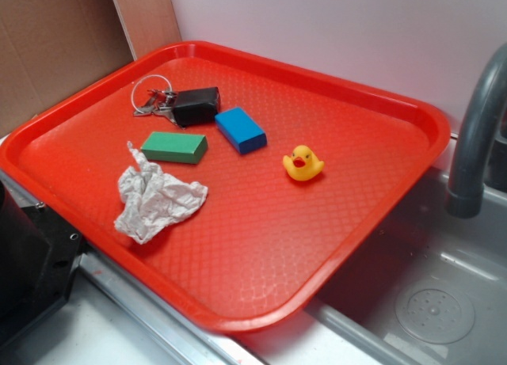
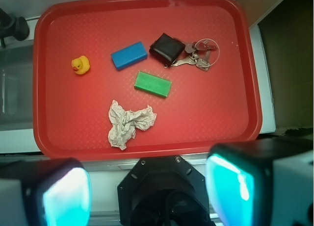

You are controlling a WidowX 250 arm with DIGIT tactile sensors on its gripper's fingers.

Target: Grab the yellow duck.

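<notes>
Kitchen-sink mock-up, likely a lab setup.
A steel sink (image 1: 444, 302) with a drain and a grey faucet (image 1: 475, 135) is seen beside a red tray (image 1: 261, 254); cardboard (image 1: 55, 48) is propped behind against a plain white wall (image 1: 341, 32).

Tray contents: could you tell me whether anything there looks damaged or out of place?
Only the crumpled paper near the red tray's front edge looks odd, like litter among intact items. The yellow duck sits upright, apart from the blue block.
</notes>
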